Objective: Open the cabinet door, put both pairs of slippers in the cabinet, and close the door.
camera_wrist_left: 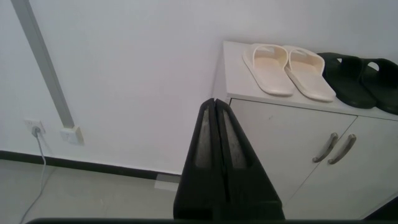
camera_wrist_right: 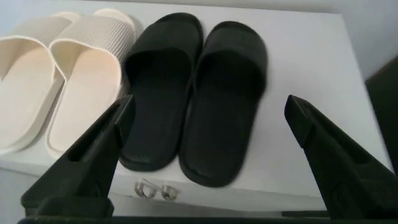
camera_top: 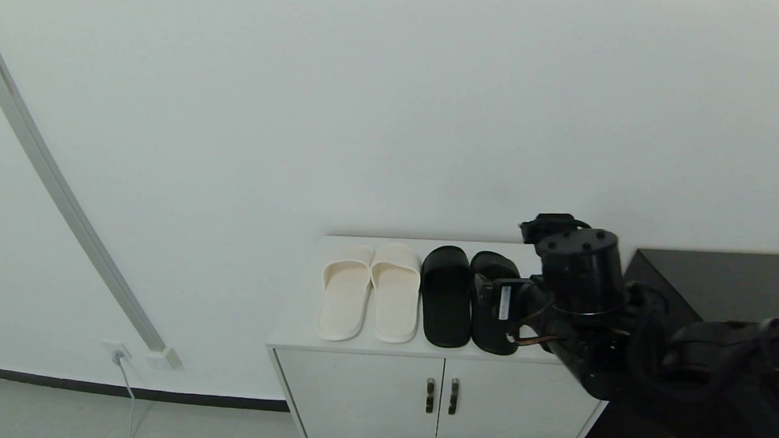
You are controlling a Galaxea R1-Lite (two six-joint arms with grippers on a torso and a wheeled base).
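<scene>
Right gripper (camera_wrist_right: 208,102) hangs spread wide over the black slippers (camera_top: 446,299), holding nothing. Left gripper (camera_wrist_left: 214,109) is pressed closed, low and left of the unopened cabinet (camera_top: 357,406). Both pairs, white slippers (camera_top: 396,297) on the left, sit on its top, so every step seems left to do.

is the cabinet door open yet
No, both cabinet doors sit shut and flush, their handles side by side.
</scene>
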